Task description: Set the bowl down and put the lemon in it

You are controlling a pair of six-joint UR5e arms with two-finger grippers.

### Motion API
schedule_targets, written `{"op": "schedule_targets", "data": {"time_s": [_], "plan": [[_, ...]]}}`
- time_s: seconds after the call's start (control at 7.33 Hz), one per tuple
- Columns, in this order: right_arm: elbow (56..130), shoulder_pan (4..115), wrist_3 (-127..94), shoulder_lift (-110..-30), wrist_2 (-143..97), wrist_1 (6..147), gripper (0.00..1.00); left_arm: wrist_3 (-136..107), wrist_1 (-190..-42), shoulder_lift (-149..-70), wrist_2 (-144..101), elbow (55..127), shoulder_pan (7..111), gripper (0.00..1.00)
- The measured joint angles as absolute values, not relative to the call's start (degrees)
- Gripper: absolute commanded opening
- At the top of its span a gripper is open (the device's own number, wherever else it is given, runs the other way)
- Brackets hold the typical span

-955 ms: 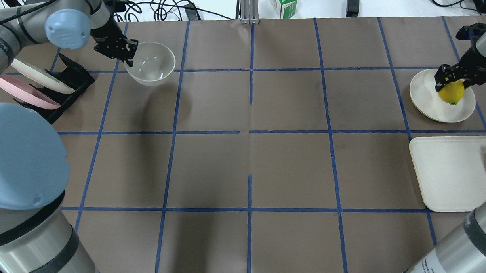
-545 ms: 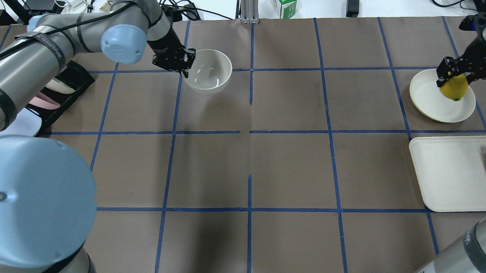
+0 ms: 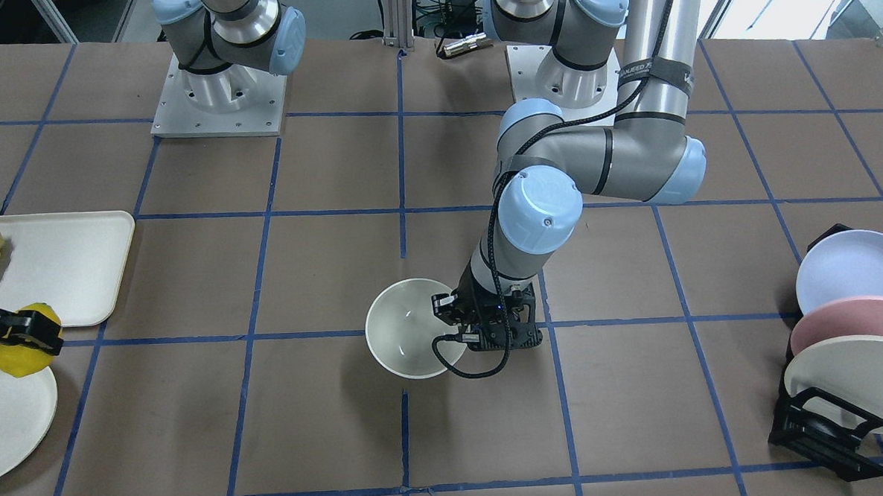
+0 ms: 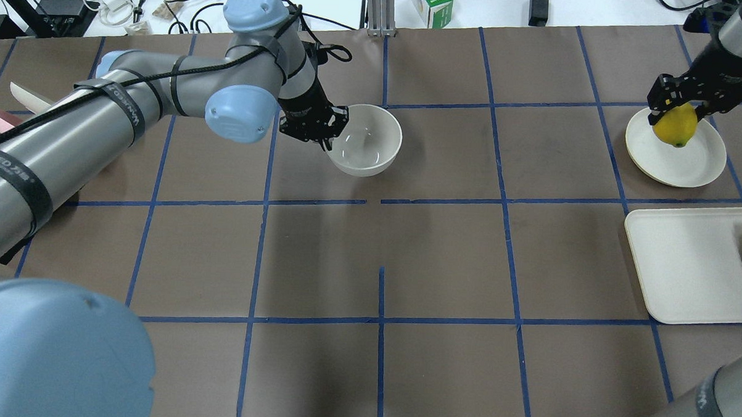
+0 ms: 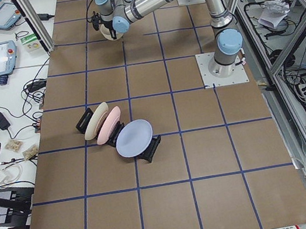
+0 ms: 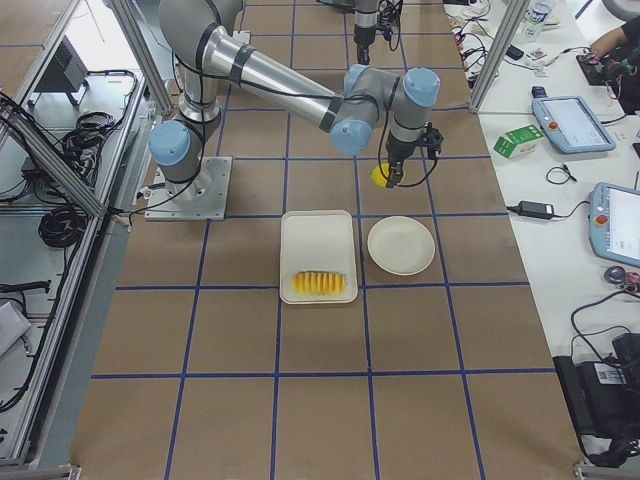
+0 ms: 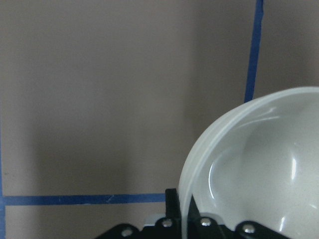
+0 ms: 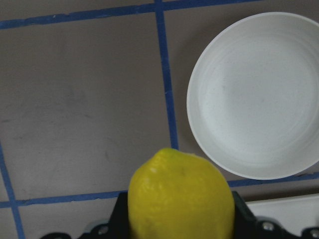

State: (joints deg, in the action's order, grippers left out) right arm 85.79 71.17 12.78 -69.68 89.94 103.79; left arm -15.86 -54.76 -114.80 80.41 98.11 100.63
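Front-facing view: the left gripper [image 3: 456, 323] pinches the rim of the bowl [image 3: 405, 343] on the robot's left side. The bowl is upright near the middle of the table [image 3: 643, 418]; whether its base touches down I cannot tell. At the view's edge the right gripper [image 3: 22, 328] is clamped on the lemon [image 3: 20, 361], above a round plate [image 3: 6, 423] and beside a tray [image 3: 62, 264]

Overhead view: bowl and lemon are well apart

Right side view: the lemon hangs clear of the plate

Left wrist view: the bowl's rim runs into the gripper

Right wrist view: the lemon fills the jaws, with the plate below and to one side

I judge the placing of the bowl is in hand. The next move calls for setting it flat, freeing the rim and backing the left arm away, then carrying the lemon across above the bowl
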Motion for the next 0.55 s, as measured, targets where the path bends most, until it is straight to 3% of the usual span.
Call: {"op": "schedule_targets", "data": {"time_s": [0.14, 0.27, 0.41, 0.55], "plan": [[85.9, 74.3, 9.0, -70.6, 89.9, 103.0, 0.0, -16.9, -52.2, -114.4, 80.3, 100.6, 101.3, 0.2], [85.9, 77.8, 5.2, -71.3, 89.7, 102.8, 0.0, -17.8, -50.2, -114.3, 80.2, 101.6, 102.0, 0.5], [85.9, 81.1, 2.4, -71.9, 89.5, 102.7, 0.0, -18.1, -49.1, -114.5, 79.9, 101.8, 102.3, 0.99], [86.0, 83.7, 0.6, -72.3, 89.3, 102.6, 0.0, -17.7, -48.8, -114.6, 79.8, 101.8, 102.0, 1.0]]}}
